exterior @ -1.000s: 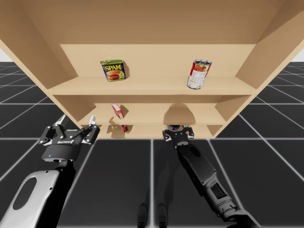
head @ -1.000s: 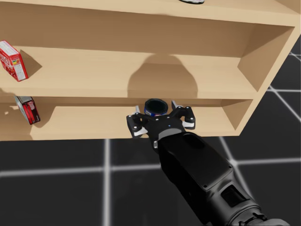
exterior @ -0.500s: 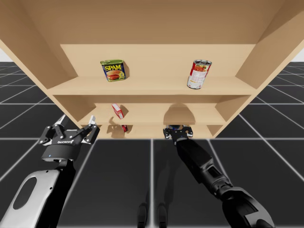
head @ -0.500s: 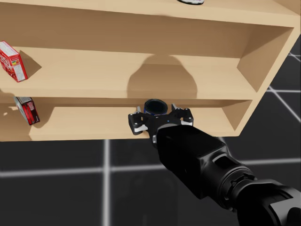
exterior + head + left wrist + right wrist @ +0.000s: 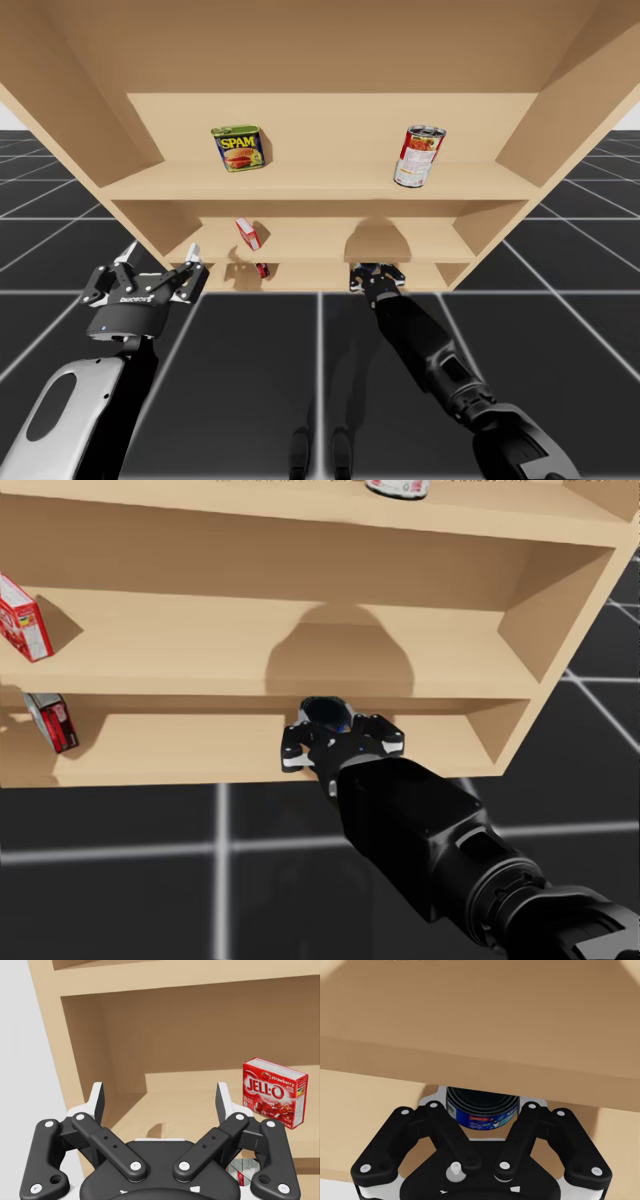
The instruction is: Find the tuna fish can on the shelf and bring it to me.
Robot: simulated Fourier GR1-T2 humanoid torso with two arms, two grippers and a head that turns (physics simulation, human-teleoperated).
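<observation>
Right gripper (image 5: 483, 1104) jaws tight on blue tuna can (image 5: 482, 1114), left gripper (image 5: 160, 1101) jaws wide apart.

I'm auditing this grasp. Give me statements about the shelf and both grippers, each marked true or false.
My right gripper is shut on the low dark blue can. True.
My left gripper holds the red box. False: it is open, the box lies ahead, untouched.
The red-and-white can stands on the top shelf board. True.
The blue-and-yellow tin sits on the lowest board. False: it stands on the top shelf board.
</observation>
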